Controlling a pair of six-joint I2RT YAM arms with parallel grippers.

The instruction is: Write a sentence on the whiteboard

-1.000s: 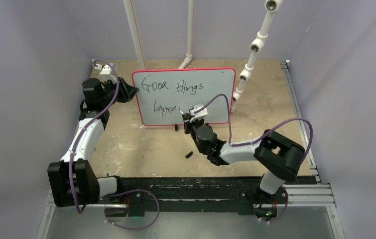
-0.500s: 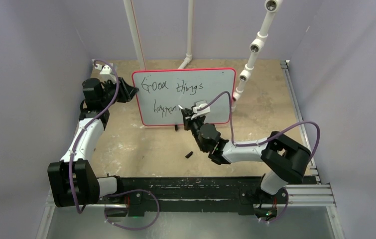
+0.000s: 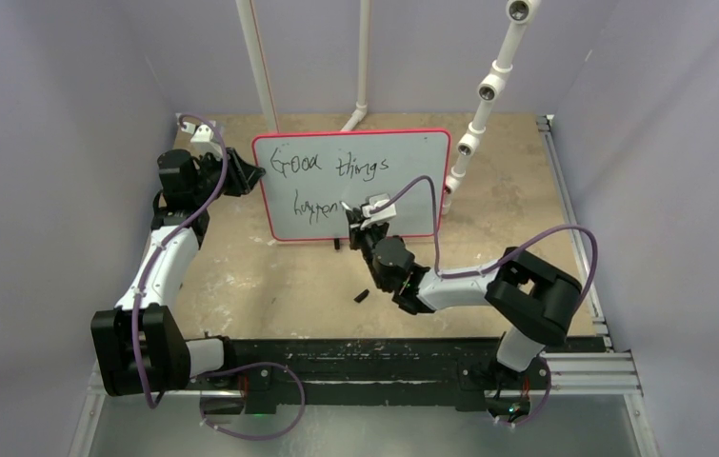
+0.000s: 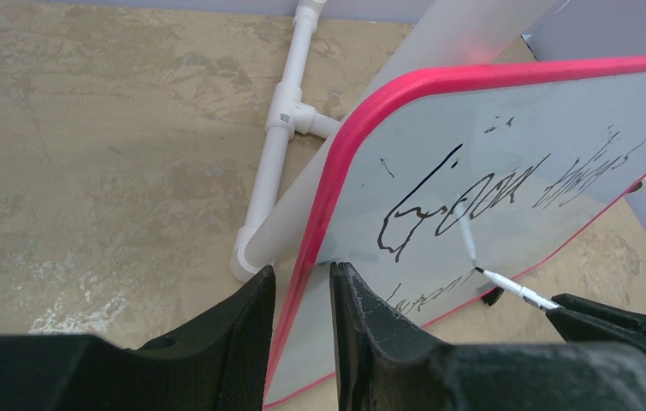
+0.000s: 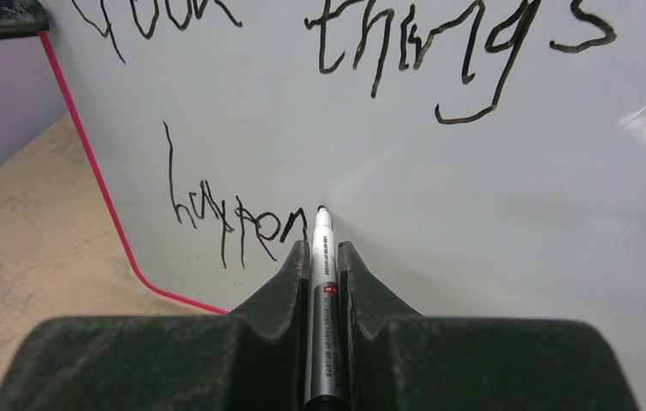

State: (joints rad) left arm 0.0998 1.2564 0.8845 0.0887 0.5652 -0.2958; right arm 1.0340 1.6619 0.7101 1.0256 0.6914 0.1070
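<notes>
The whiteboard (image 3: 410,195) stands upright at the back, white with a red-pink rim. The sentence (image 3: 331,167) reads "Good things" on top and "happen" (image 3: 315,207) below. My left gripper (image 3: 252,178) is shut on the board's left edge; in the left wrist view the rim (image 4: 319,205) runs between its fingers (image 4: 300,295). My right gripper (image 3: 361,225) is shut on a silver marker (image 5: 323,291). The marker's tip touches the board just right of "happen" (image 5: 225,227). The marker also shows in the left wrist view (image 4: 512,289).
A small black cap (image 3: 360,296) lies on the tan table in front of the board. White pipes (image 3: 258,67) (image 3: 484,90) stand behind and right of the board. A pipe joint (image 4: 289,120) lies behind the board's left edge. Purple walls close in on both sides.
My right arm's elbow swung a little right and came back. The marker tip stays at the end of "happen". The left arm and the board have not moved.
</notes>
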